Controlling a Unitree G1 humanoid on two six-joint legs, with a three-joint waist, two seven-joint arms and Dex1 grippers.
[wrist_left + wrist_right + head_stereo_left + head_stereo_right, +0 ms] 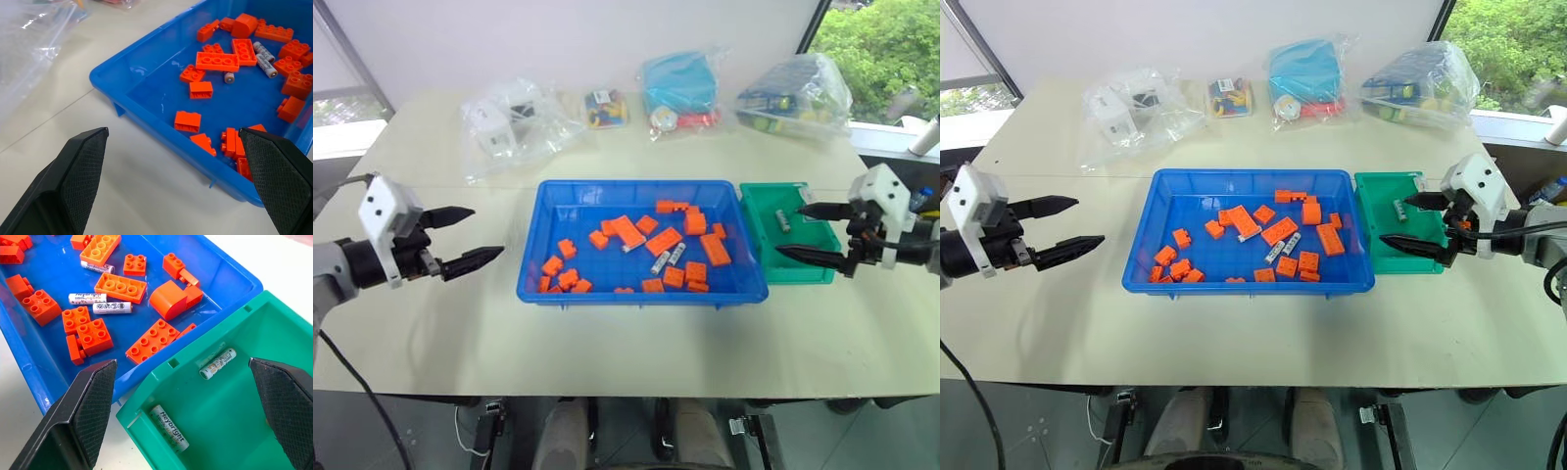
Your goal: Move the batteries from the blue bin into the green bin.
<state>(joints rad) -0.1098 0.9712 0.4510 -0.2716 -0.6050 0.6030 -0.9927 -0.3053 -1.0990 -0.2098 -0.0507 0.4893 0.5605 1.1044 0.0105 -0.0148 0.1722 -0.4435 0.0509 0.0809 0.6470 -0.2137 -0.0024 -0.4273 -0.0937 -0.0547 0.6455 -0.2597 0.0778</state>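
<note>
Silver batteries (668, 258) lie mid-frame in blue bin (558, 201), long axes tilted up-right. We keep right gripper (813, 233) open & empty over green bin (822, 266), nearer them vs. left gripper (465, 237), also open.

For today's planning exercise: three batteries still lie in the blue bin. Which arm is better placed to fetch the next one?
Probably the right. The batteries lie toward the blue bin's right side, and the right gripper hangs open over the neighbouring green bin. The left gripper is farther away.
</note>
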